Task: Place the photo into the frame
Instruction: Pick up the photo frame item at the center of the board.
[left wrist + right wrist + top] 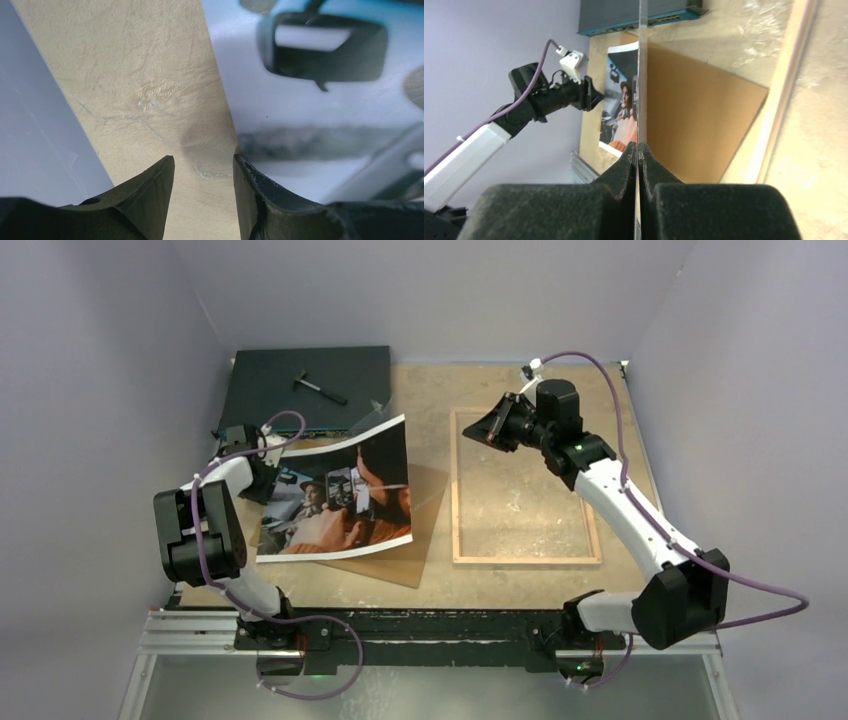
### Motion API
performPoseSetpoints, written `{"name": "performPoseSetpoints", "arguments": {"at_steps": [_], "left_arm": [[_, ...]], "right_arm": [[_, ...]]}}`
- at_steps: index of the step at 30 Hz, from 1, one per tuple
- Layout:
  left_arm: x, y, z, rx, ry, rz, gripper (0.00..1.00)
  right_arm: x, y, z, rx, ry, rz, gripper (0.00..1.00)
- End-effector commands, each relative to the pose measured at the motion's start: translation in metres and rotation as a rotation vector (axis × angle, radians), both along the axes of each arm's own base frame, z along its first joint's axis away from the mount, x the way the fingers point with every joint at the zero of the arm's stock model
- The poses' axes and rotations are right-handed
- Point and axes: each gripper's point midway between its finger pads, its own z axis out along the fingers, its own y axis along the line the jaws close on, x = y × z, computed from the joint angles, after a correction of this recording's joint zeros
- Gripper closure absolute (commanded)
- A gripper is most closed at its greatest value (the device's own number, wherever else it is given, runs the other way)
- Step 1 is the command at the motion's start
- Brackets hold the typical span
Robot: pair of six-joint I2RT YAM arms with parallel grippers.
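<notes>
The photo (pixel 335 495) lies face up, partly on a brown backing board (pixel 415 550), left of centre. My left gripper (pixel 272 478) is at the photo's left edge and stands open. In the left wrist view bare table shows between its fingers (pixel 204 162), and the right finger touches the blurred photo (pixel 310 100). The frame (pixel 460 490) lies wood side up on the right. My right gripper (pixel 472 432) hovers by the frame's far left corner. It is shut (pixel 639 147) on a thin clear pane (pixel 640 75), seen edge-on, that reaches toward the photo (pixel 621 110).
A dark mat (pixel 270 390) with a small black tool (pixel 320 387) lies at the back left. Grey walls close in both sides and the back. In the right wrist view the backing board (pixel 694 110), the frame's rail (pixel 781 95) and the left arm (pixel 549 97) show.
</notes>
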Motion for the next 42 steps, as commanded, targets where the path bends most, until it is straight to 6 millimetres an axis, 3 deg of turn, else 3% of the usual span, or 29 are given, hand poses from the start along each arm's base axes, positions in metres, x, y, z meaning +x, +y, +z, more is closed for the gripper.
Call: {"name": "performPoseSetpoints", "arguments": {"at_steps": [1, 10, 14, 19, 22, 27, 31, 38, 42], "left_arm": [[-0.006, -0.012, -0.001, -0.051, 0.023, 0.005, 0.54], [-0.008, -0.027, -0.019, -0.078, 0.047, -0.013, 0.54], [-0.004, -0.032, -0.015, -0.087, 0.036, -0.027, 0.53], [0.014, -0.038, 0.012, -0.121, -0.015, -0.031, 0.44], [0.035, -0.05, 0.052, -0.171, -0.089, -0.055, 0.33], [0.064, -0.105, 0.133, -0.249, -0.23, -0.185, 0.25], [0.075, -0.182, 0.194, -0.347, -0.327, -0.341, 0.22], [0.049, -0.305, 0.296, -0.584, -0.467, -0.682, 0.06], [0.026, -0.356, 0.319, -0.554, -0.509, -0.838, 0.03]], "right_arm": [[0.012, -0.035, 0.043, -0.055, -0.112, -0.11, 1.0], [0.03, -0.096, 0.133, -0.124, -0.296, -0.347, 1.0], [0.033, -0.117, 0.164, -0.152, -0.351, -0.45, 1.0], [0.034, -0.129, 0.188, -0.132, -0.383, -0.531, 1.0], [0.035, -0.132, 0.196, -0.107, -0.388, -0.566, 1.0], [0.034, -0.145, 0.21, -0.07, -0.397, -0.658, 1.0], [0.033, -0.145, 0.213, 0.018, -0.391, -0.692, 1.0], [0.046, -0.135, 0.215, 0.138, -0.348, -0.699, 1.0], [0.051, -0.121, 0.212, 0.219, -0.296, -0.656, 1.0]]}}
